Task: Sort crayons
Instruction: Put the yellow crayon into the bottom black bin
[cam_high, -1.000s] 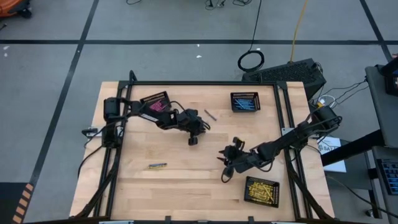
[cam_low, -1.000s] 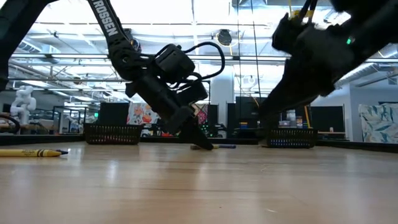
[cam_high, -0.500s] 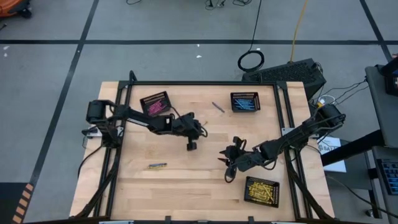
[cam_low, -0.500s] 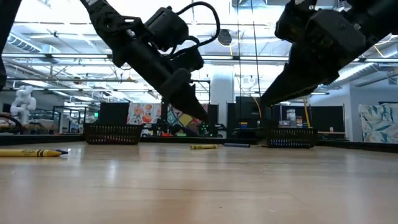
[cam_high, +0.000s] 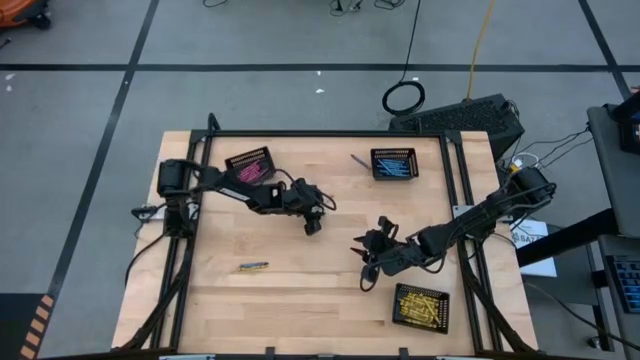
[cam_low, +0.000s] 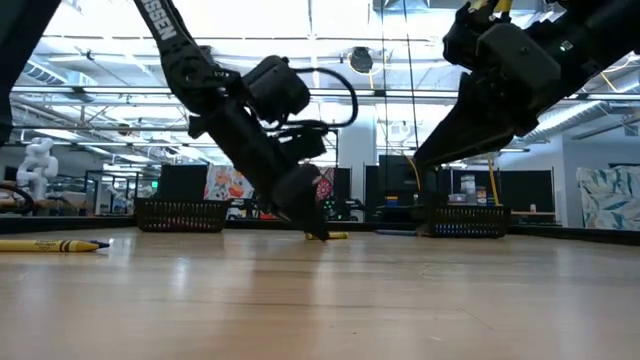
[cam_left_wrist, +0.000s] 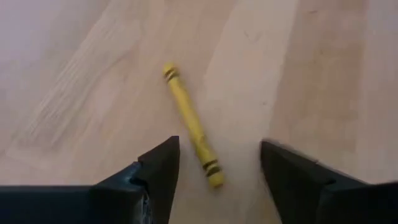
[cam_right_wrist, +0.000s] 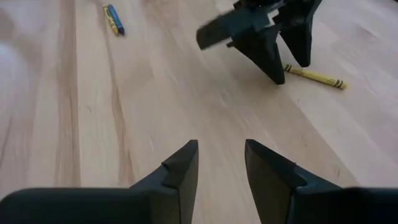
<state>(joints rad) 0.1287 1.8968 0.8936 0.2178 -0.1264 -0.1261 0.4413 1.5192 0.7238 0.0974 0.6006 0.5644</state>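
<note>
A yellow crayon (cam_left_wrist: 191, 132) lies flat on the bare wood of the desk (cam_high: 300, 290), near the middle, just below the left hand (cam_high: 312, 226). In the left wrist view it lies on the wood between the two dark fingers (cam_left_wrist: 158, 171), which stand spread on either side of it and do not touch it, so the left hand is released and grasps nothing. In the low view this crayon (cam_low: 336, 236) shows as a short yellow stick right beside the tip of that hand (cam_low: 316, 232), which points down at the desk.

A second yellow crayon (cam_high: 253, 266) lies side by side with a blue one toward the desk's near left part, well apart from both arms. These two crayons, one blue and one yellow, lie side by side (cam_right_wrist: 112, 18) far across the wood in the right wrist view; from above another crayon shows as one thin stick (cam_high: 359, 160) just beside the far basket (cam_high: 394, 163) that holds blue crayons. A basket (cam_high: 249, 166) with pink crayons stands at the far left under the left arm, and a basket (cam_high: 421, 307) of yellow crayons stands at the near right.

The right hand (cam_high: 369, 268) hangs over the desk's middle right, just beyond the yellow basket. Its fingers (cam_right_wrist: 180, 168) are parted with bare wood between them, holding nothing.
</note>
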